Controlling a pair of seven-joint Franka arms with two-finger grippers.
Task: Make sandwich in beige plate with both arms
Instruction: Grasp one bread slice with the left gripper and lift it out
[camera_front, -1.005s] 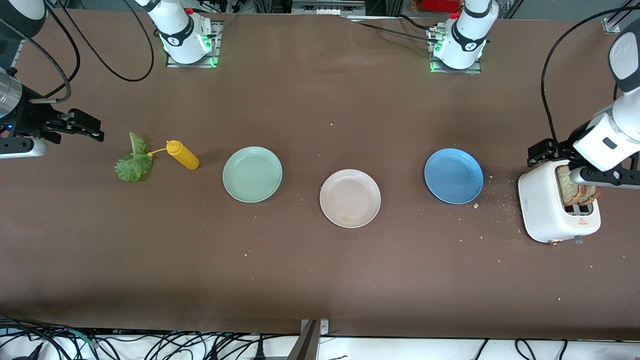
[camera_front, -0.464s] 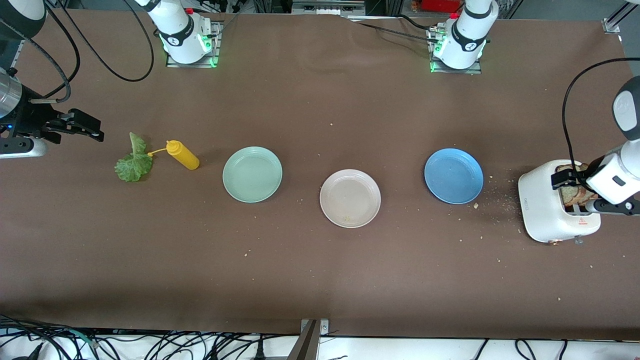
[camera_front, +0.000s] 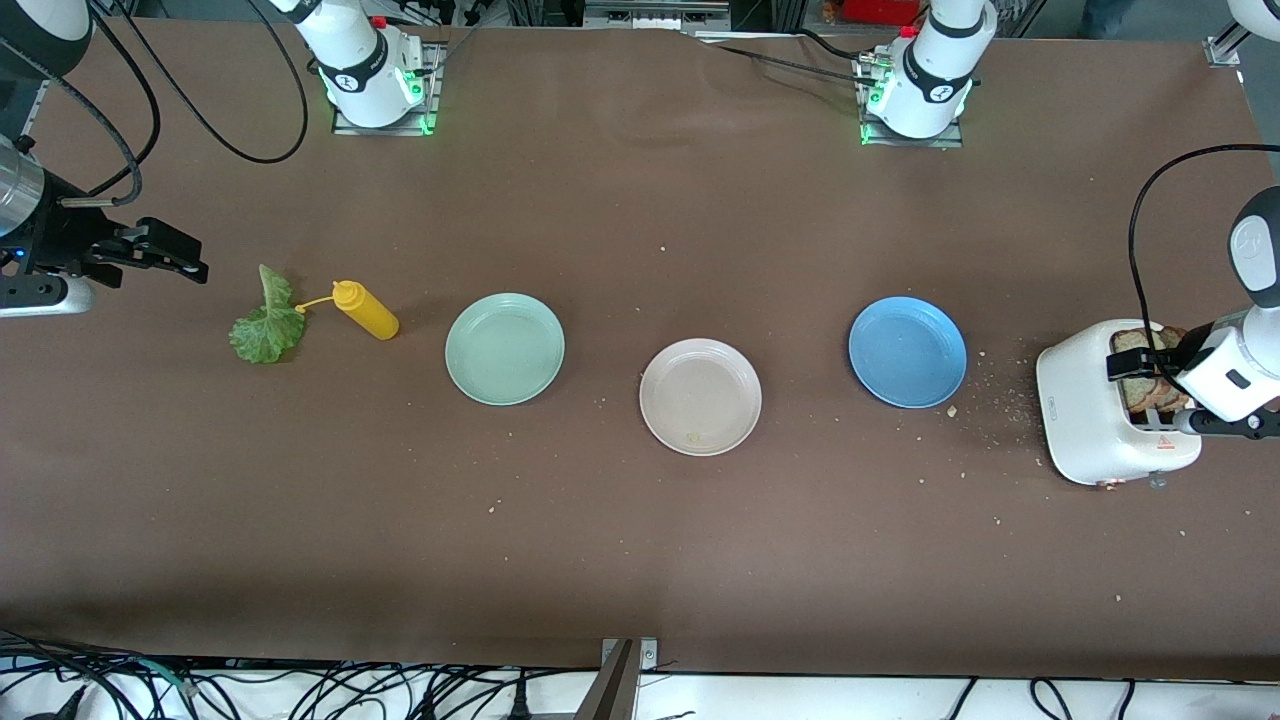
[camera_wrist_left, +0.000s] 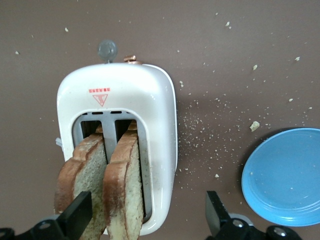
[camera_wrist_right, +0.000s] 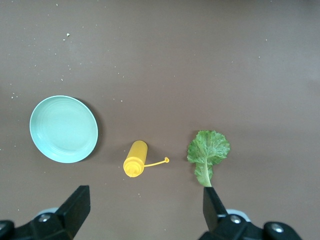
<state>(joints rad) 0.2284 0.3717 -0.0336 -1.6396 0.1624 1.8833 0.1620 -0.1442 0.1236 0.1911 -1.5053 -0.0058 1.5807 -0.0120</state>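
left gripper over toaster, right arm waiting by lettuce

the beige plate sits near the middle of the brown table, bare but for a small crumb near its rim. a mint-green plate lies beside it toward the right arm's end, a blue plate beside it toward the left arm's end; all three are well apart from one another.

the white toaster stands at the left arm's end of the table, crumbs scattered between it and the blue plate. two toast slices stand upright in its slots, side by side, tops well above the slot openings.

left gripper hangs over the toaster, fingers spread wide. the left wrist view shows one finger at the outer face of one slice and the other finger out past the toaster's side; nothing grasped.

right gripper waits in the air at the right arm's end of the table, fingers wide apart, holding nothing. the lettuce leaf lies flat on the table near it, with a yellow squeeze bottle on its side just beside the leaf, between leaf and mint-green plate.
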